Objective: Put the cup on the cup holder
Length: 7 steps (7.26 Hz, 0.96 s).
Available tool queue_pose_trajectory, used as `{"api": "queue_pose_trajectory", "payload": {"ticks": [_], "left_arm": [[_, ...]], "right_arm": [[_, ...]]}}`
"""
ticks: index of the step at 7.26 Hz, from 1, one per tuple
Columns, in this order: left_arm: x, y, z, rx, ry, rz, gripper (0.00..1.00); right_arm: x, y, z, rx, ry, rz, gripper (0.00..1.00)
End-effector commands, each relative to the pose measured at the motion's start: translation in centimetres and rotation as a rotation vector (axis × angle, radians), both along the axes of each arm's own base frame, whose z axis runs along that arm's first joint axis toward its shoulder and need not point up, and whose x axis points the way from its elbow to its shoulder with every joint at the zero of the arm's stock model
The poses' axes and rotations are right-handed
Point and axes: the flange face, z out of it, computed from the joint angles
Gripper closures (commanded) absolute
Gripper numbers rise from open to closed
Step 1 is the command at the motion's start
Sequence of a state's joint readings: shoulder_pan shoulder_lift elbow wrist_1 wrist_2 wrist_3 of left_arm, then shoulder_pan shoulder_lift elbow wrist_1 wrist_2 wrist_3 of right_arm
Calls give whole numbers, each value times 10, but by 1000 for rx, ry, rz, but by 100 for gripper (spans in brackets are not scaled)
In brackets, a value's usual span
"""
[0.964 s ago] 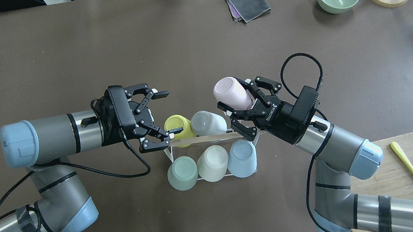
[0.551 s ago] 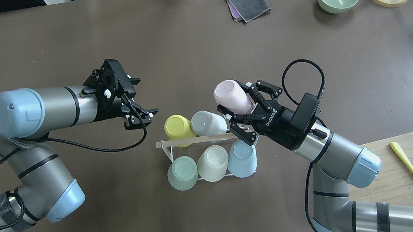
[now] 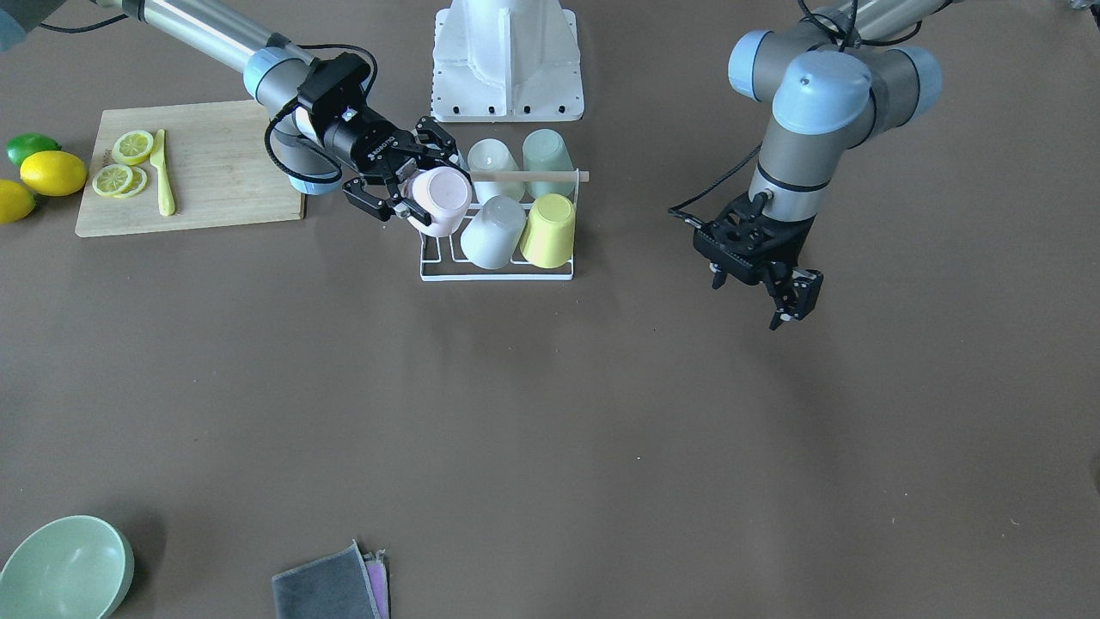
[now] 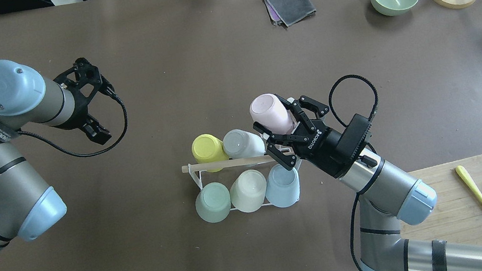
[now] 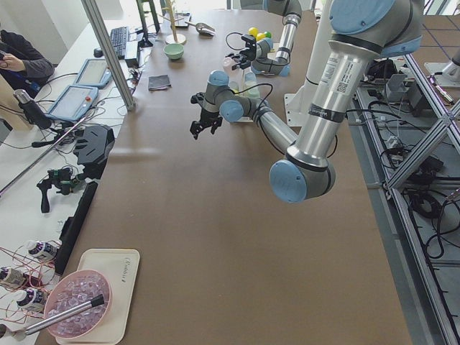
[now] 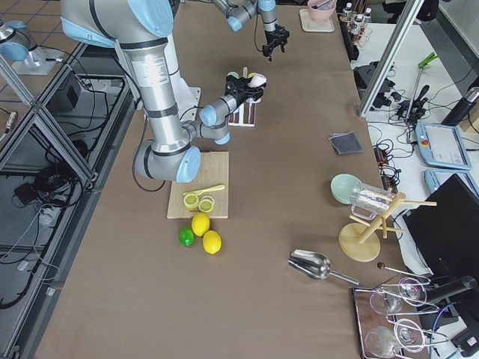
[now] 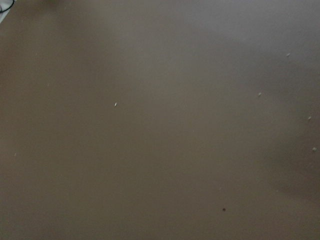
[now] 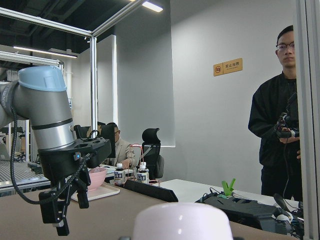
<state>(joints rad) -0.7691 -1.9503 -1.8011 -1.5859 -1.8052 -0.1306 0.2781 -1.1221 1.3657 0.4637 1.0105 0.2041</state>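
Brown surface [image 4: 211, 63] carries the holder [image 4: 226, 162] at frame centre in the overhead view. On its right, the right tool [image 4: 272, 114] is clenched on the pink cup [image 4: 267, 110]. This cup is bottom up and tilted at the holder's upper right corner, just beside the grey cup [image 4: 242, 142]. Whether the pink cup sits on a prong cannot be determined. Next to the grey one in the upper row stands the yellow cup [image 4: 207, 146]. The lower row holds three more cups [image 4: 247, 191]. At upper left, the left tool [image 4: 96, 132] hangs over bare surface, well apart from the holder. It is open.
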Motion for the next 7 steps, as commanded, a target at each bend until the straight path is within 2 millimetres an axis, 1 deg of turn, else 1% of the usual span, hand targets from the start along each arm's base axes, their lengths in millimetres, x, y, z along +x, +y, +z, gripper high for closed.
{"api": "queue_pose_trajectory", "payload": {"ticks": [1, 2, 3, 4, 5, 6, 7], "left_arm": [[-68, -11, 52, -208, -169, -96, 1], [-101, -10, 74, -339, -91, -100, 1], [-140, -6, 101, -481, 7, -104, 1], [-200, -5, 136, -551, 46, -184, 1], [-259, 3, 165, -596, 55, -284, 1], [-308, 21, 200, -636, 61, -372, 1], [-358, 55, 242, -671, 73, -461, 1]], "right_arm": [[-2, -1, 1, -4, -6, 10, 40], [-1, -1, 0, -6, -9, 23, 40], [0, 2, 1, 3, -21, 25, 40], [-2, 5, 3, 8, -22, 24, 40], [-4, 6, 2, 9, -23, 21, 40], [-6, 9, 1, 10, -24, 15, 40], [-7, 11, 1, 12, -19, 14, 40]]}}
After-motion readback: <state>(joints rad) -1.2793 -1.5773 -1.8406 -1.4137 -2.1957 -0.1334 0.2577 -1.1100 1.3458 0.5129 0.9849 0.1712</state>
